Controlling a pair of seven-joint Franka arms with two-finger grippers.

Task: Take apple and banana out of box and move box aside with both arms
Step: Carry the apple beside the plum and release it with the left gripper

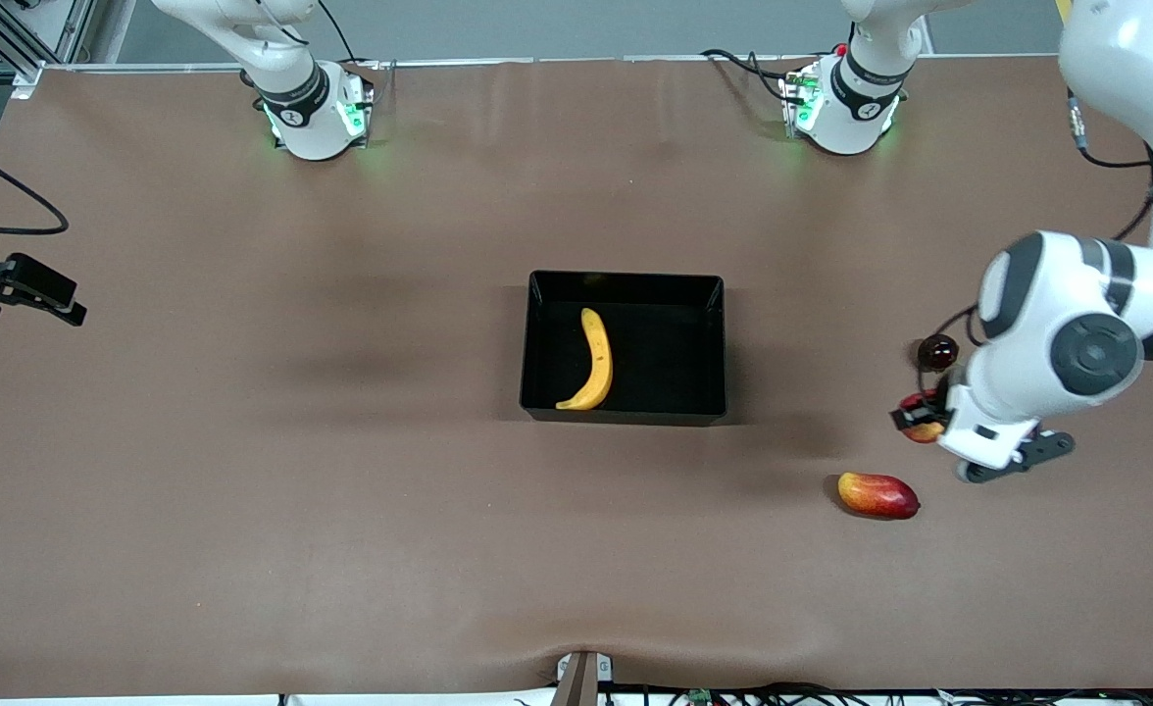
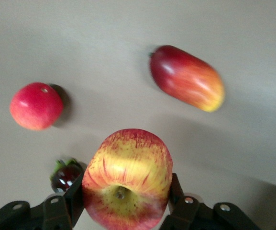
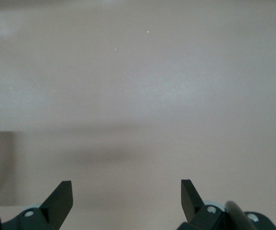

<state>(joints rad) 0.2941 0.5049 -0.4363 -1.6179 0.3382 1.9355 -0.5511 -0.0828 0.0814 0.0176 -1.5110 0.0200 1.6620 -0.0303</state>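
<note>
The apple (image 2: 127, 179) is pinched by the left gripper (image 2: 127, 201) over bare table; the banana (image 1: 591, 361) is left in the box (image 1: 626, 284), unmoved. The right gripper (image 3: 126, 199) is held spread, waiting.

- One glossy black rectangular plastic box (image 1: 704, 294)
- One curved yellow banana (image 1: 593, 361)
- One red-and-yellow streaked apple (image 2: 127, 179)
- One elongated red-yellow mango-like fruit (image 1: 877, 495)
- One round pinkish-red fruit (image 2: 36, 106)
- One small dark-red fruit (image 1: 937, 350)

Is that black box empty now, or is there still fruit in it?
Not empty. The banana lies in the box. The apple is out, gripped between the left gripper's fingers.
</note>
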